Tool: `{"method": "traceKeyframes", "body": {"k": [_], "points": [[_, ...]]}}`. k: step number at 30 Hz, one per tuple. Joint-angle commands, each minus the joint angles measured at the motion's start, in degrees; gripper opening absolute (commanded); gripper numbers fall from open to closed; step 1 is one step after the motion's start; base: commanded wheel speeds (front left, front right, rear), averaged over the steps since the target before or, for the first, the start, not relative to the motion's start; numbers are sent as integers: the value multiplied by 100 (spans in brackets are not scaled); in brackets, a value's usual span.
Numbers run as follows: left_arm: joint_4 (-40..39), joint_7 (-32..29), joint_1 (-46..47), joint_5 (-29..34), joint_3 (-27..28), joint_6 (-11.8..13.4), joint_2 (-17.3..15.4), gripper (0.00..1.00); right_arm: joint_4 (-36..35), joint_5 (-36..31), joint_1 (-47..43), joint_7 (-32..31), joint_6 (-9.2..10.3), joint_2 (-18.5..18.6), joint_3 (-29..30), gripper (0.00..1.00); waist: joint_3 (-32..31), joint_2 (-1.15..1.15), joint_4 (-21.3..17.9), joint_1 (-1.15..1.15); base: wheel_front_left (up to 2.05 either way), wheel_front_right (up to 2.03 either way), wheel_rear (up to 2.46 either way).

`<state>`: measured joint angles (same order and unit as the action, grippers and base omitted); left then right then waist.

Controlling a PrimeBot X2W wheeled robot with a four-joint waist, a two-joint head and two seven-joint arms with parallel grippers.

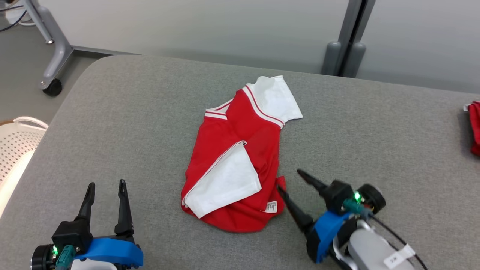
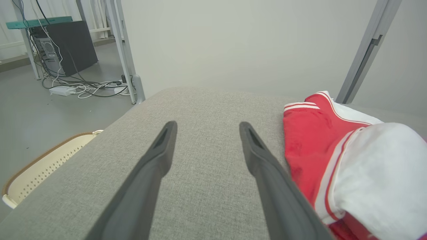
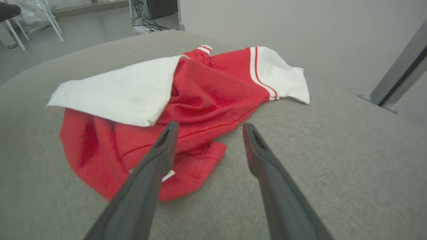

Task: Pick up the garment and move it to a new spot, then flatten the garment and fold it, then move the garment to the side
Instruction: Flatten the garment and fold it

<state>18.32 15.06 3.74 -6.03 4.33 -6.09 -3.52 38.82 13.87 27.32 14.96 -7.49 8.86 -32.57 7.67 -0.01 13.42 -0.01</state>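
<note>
fig. head view. red garment (image 1: 232,165) w/ white sleeves lies rumpled near the ctr of the grey padded surface (image 1: 150,112), its length running from the near edge toward the far edge. far sleeve (image 1: 275,99) is spread flat at the top end. near sleeve (image 1: 225,183) is folded over the red body at the lower left. a small white care label (image 1: 271,207) shows at the near-right hem. right gripper (image 1: 289,180) sits low at the garment's near-right corner, fingers spread & aimed at the cloth, nothing btwn them; one tip is just beside the red hem. left gripper (image 1: 106,183) is at lower left, well apart from the garment, fingers spread & pointing up the view, nothing held. a white perforated basket (image 1: 15,146) stands beyond the surface's left edge. a second red cloth (image 1: 475,127) lies at the far right edge.

left wrist view. left gripper (image 2: 207,124), fingers apart over bare grey fabric; garment (image 2: 310,140) to the right, basket (image 2: 40,166) at lower left.

right wrist view. right gripper (image 3: 210,124), fingers apart. the finger at the view's left overlaps the red hem; contact cannot be told. garment (image 3: 206,96) lies ahead & left.
</note>
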Motion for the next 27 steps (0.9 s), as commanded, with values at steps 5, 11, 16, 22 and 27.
{"method": "traceKeyframes", "body": {"k": [5,11,16,22,27], "points": [[-34,15,34,59,-27,-39,6,100,-711,124,-630,-329,-1,238,-336,100,-16,1,-34,1,0,0,0],[-32,15,126,8,-74,-63,29,100,-917,79,-587,-641,-1,312,-549,100,76,1,132,1,0,0,0],[-16,15,153,2,-62,-80,43,100,-547,97,-341,-878,-1,217,-938,100,167,1,217,1,0,0,0],[44,15,180,4,-32,-76,52,100,152,63,-36,-662,-1,55,-1058,0,136,1,199,1,0,0,0],[65,15,20,53,25,-61,53,100,148,222,-187,-354,-1,66,-755,0,-87,1,14,1,0,0,0]]}}
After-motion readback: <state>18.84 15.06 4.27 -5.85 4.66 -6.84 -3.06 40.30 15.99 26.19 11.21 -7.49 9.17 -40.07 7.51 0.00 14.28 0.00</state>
